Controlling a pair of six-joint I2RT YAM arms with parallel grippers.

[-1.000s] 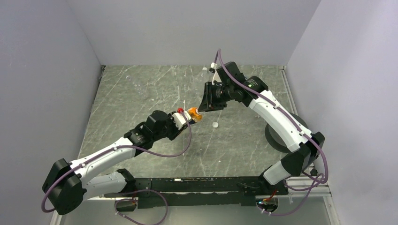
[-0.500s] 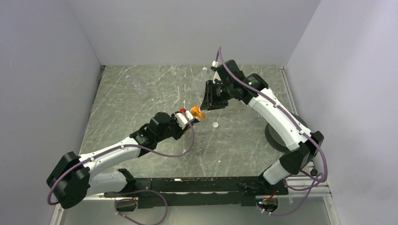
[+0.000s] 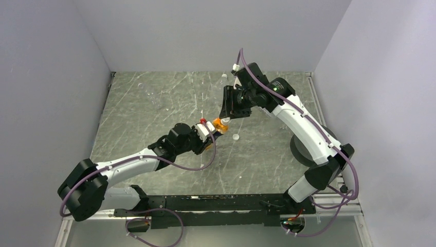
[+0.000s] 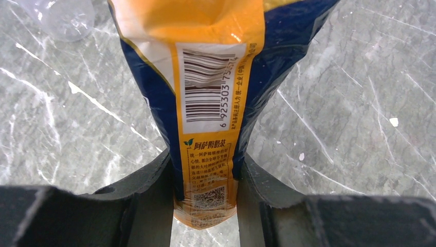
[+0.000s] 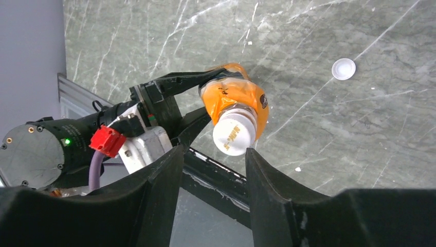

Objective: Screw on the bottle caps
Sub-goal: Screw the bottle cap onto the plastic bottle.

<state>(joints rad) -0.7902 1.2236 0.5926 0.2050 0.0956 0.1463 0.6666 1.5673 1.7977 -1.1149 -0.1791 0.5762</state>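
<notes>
My left gripper [image 4: 205, 165] is shut on the lower end of an orange bottle [image 4: 205, 56] with a dark blue label and a barcode. It holds the bottle tilted above the table, seen from above as a small orange bottle [image 3: 219, 124]. A white cap [image 5: 234, 135] sits on the bottle's neck. My right gripper [image 5: 213, 153] stands open just short of that cap, which lies beyond the fingertips and is not between them. Another white cap [image 5: 343, 68] lies loose on the table, the same loose cap [image 3: 235, 137] showing just right of the bottle.
A clear plastic bottle [image 4: 67, 18] lies on the marble table [image 3: 154, 118] towards the far left. A small white cap [image 3: 224, 76] rests near the back wall. A large black disc [image 3: 301, 149] sits at the right, by the right arm.
The right gripper has opened and let go of the cap on the orange bottle. The left arm has carried the bottle slightly to the right.
</notes>
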